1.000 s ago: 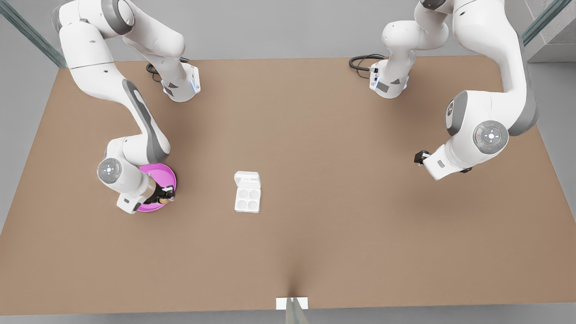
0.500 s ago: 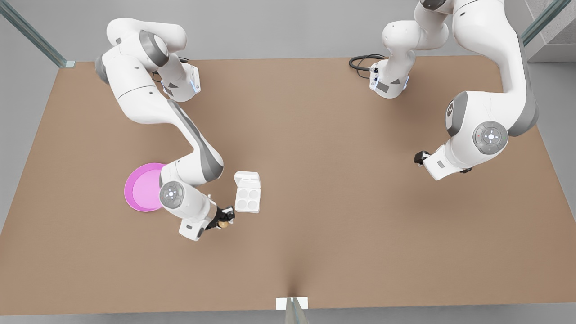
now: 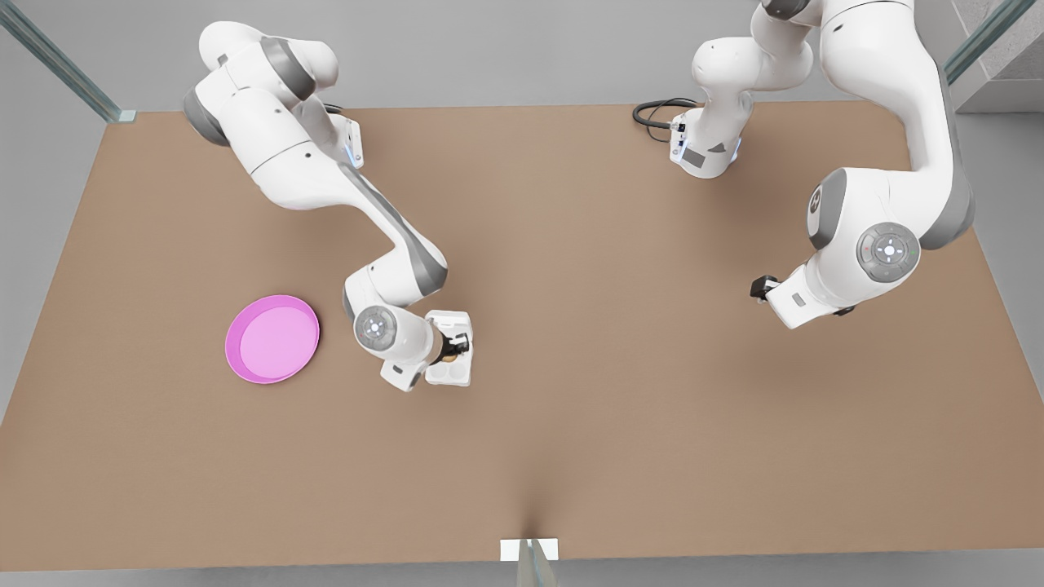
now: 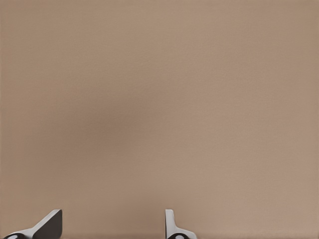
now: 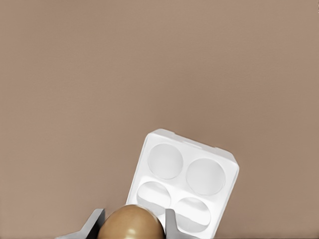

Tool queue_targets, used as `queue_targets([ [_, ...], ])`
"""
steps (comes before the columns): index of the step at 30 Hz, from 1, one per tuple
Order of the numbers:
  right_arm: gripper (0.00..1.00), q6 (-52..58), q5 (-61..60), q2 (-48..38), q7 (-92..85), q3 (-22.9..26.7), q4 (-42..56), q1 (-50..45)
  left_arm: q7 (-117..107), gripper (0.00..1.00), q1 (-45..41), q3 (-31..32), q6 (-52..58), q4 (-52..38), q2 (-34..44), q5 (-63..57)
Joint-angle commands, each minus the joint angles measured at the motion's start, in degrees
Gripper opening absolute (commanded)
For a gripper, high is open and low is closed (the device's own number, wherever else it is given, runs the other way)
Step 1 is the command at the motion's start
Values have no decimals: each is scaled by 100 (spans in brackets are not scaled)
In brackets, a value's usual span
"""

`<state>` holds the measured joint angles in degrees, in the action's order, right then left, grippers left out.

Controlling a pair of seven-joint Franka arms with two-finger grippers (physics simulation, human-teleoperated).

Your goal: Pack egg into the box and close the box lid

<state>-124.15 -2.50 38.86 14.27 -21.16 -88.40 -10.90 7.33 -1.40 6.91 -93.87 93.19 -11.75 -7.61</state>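
Observation:
The tan-brown egg (image 5: 132, 224) sits between the fingers of my right gripper (image 5: 132, 220), which is shut on it. In the front view this gripper (image 3: 453, 350) hovers with the egg (image 3: 448, 355) over the far cups of the white box (image 3: 458, 374), and the arm hides part of the tray. The right wrist view shows the box (image 5: 185, 180) with its four round cups empty. The box lid (image 3: 451, 319) lies open flat behind the tray. My left gripper (image 4: 112, 225) is open over bare table; it waits at the front view's right (image 3: 762, 287).
A round pink plate (image 3: 272, 338) lies on the brown table (image 3: 620, 424) at the front view's left, apart from the box. Both arm bases (image 3: 703, 147) stand along the far edge, with a black cable beside each.
My right gripper has carried the egg from the pink plate toward the front view's right, to above the box. The plate now lies bare. The left arm has not moved.

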Motion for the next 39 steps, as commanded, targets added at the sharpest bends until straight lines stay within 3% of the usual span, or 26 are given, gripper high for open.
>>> queue_targets([
  [1, 40, -91, 74, -10, 1420, -2, -81, 0, -3, 100, -9, 4, 0, -3, 6, -4],
  [7, 42, -74, 74, -11, 1667, -11, -292, -17, -3, 100, -9, 4, 0, -3, 6, -4],
  [8, 46, -12, 83, -19, 1667, -11, -292, -26, -3, 100, 0, 4, 0, -3, -3, -4],
  [9, 100, -3, 92, -19, 1649, -11, -283, -26, -3, 100, 0, 4, 0, -3, -3, -4],
  [13, 100, -21, 109, -19, 1596, -11, -248, -26, -3, 100, 0, 4, 0, -3, 6, -4],
  [16, 100, -566, 215, -2, 1316, 15, 674, 18, -3, 100, 0, 4, 0, -3, -3, -4],
  [19, 100, -566, 206, 33, -617, 156, 1922, 237, -3, 100, -9, 4, 0, -3, -3, -4],
  [21, 100, -146, 145, -54, -2612, 464, 2133, 517, -12, 100, -9, 4, 0, -3, -64, -4],
  [22, 100, 811, 144, -510, -2631, 464, 2134, 948, -73, 75, -27, 30, 105, -3, -91, -4],
  [23, 100, 1666, 135, -854, -2596, 473, 2107, 1301, -810, 21, -96, 539, 702, -3, -109, -4],
  [24, 100, 2729, 135, -1301, -2421, 621, 1880, 1450, -2769, 21, -1159, 575, 1169, -11, -302, 5],
  [25, 100, 2686, 197, -2320, -1447, 1384, 423, 986, -4006, 21, -2019, 575, 1318, -11, -381, 661],
  [27, 100, 2756, 197, -2463, -1199, 1501, 279, 1020, -6944, 21, -3322, 575, 1143, -661, -1092, 1718],
  [28, 100, 2993, 197, -2489, -1190, 1518, 297, 1134, -8615, 21, -3946, 584, 212, -1242, -1699, 2097],
  [29, 100, 3064, 215, -2296, -1190, 1518, 411, 1239, -9240, 21, -4386, 584, -465, -1242, -1875, 2132],
  [35, 100, 3064, 197, -2287, -1207, 1518, 657, 1705, -9917, 21, -5520, 575, -2092, -1242, -2780, 1851],
  [39, 100, 3064, 232, -2287, -1216, 1518, 657, 1740, -9856, 21, -5538, 549, -3023, -1242, -3378, 849],
])
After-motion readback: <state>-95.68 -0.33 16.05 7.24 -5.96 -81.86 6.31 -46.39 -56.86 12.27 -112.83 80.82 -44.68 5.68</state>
